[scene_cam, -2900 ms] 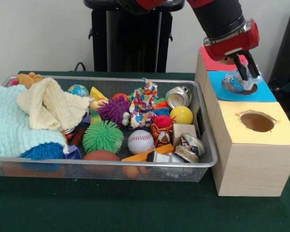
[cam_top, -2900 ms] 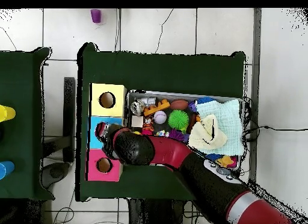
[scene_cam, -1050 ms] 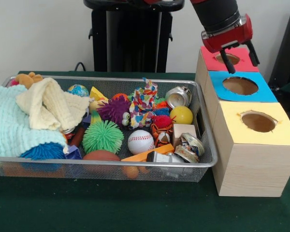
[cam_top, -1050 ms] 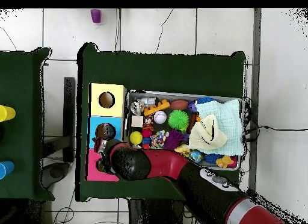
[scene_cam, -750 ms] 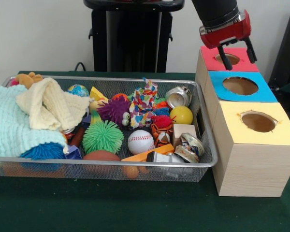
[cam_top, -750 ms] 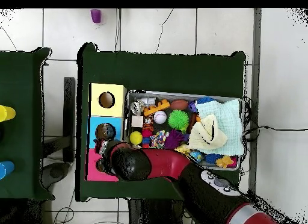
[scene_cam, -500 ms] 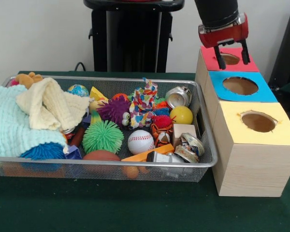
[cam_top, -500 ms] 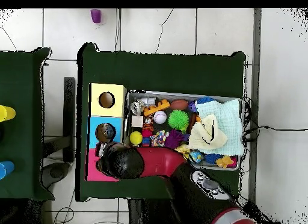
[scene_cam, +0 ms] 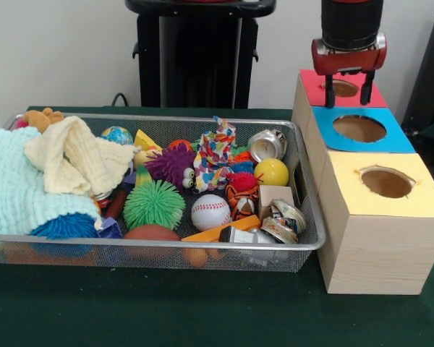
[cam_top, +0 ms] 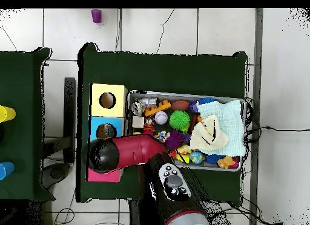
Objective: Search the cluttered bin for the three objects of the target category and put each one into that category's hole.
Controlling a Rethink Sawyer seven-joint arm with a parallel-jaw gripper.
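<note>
While the gripper (scene_cam: pixel 347 92) hangs empty, fingers spread, above the red hole (scene_cam: pixel 339 88), the next target is likely the crushed can (scene_cam: pixel 266 144) in the wire bin (scene_cam: pixel 304 188). It lies against the bin's wall nearest the blue hole (scene_cam: pixel 359 128), tilted, open end up. Yellow ball (scene_cam: pixel 272 172) is just beside it; clearance looks tight.

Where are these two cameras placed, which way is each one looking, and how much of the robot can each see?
Front view: across the table, raised above it and angled down, facing the wire bin and the row of boxes; shows the open gripper above the red box.
Overhead view: above, looking straight down at the table; shows the red arm from the bottom edge.
Both show the bin, boxes and arm.
</note>
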